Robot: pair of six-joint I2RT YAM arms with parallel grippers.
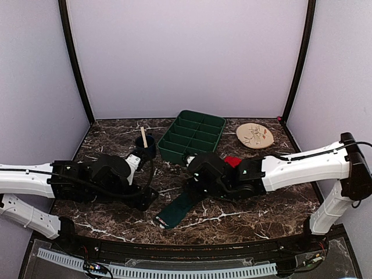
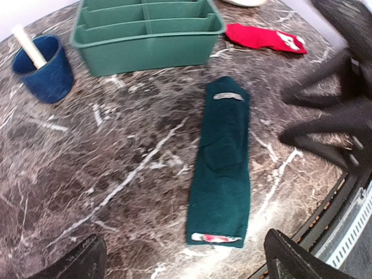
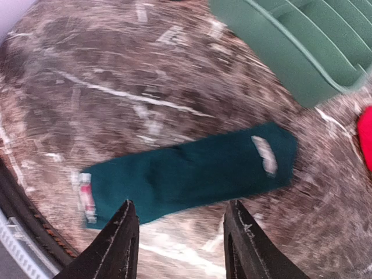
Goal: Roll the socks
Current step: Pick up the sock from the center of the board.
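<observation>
The dark teal-green sock lies flat and stretched out on the marble table, with a red-and-white patch at its near end. It also shows in the left wrist view and the right wrist view. The red sock lies behind the right arm beside the tray, and its white patches show in the left wrist view. My left gripper is open and empty, just short of the teal sock's near end. My right gripper is open and empty, hovering over the sock's middle.
A green compartment tray stands at the back centre. A blue cup with a wooden stick stands left of it. A beige plate lies at the back right. The table's front edge runs close to the sock's near end.
</observation>
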